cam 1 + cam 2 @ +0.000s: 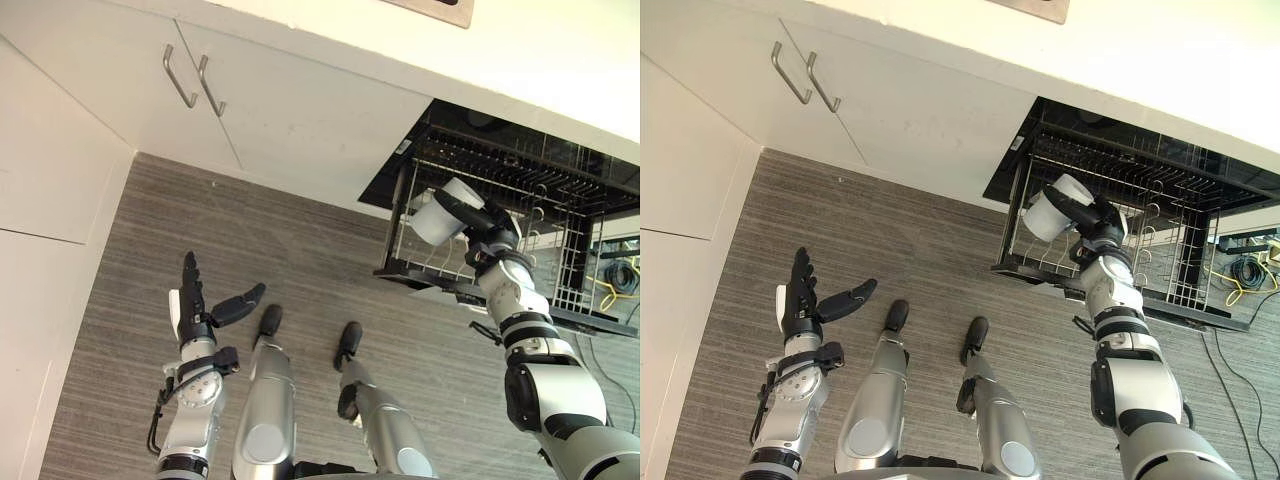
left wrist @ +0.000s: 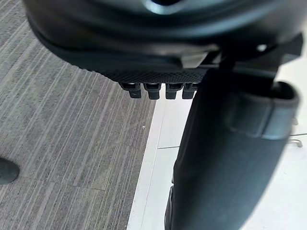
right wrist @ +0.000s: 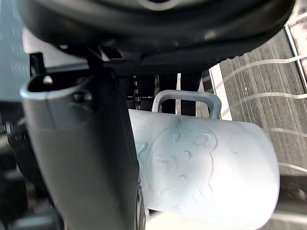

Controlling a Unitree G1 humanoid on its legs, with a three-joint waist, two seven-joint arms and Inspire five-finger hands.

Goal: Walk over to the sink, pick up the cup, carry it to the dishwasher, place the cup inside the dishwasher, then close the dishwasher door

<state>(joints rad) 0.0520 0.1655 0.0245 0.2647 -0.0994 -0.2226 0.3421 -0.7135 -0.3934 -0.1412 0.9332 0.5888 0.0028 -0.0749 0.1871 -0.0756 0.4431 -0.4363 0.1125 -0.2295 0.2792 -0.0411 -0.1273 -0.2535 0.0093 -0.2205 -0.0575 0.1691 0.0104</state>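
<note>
Step in hand: placing the cup in the dishwasher. Right hand (image 1: 482,228) has its fingers and thumb wrapped round the white cup (image 1: 436,217), which is held in the air above the left end of the pulled-out dishwasher rack (image 1: 421,171), near its front-left corner. The cup lies tipped over, its long axis running from the palm out toward the rack's left edge and its handle (image 3: 187,97) against the fingers; which end is the mouth, cannot tell. Next move likely needs the cup lowered between the tines and then let go. Left hand (image 1: 196,306) idle over the floor (image 1: 300,260), fingers straight and spread.
</note>
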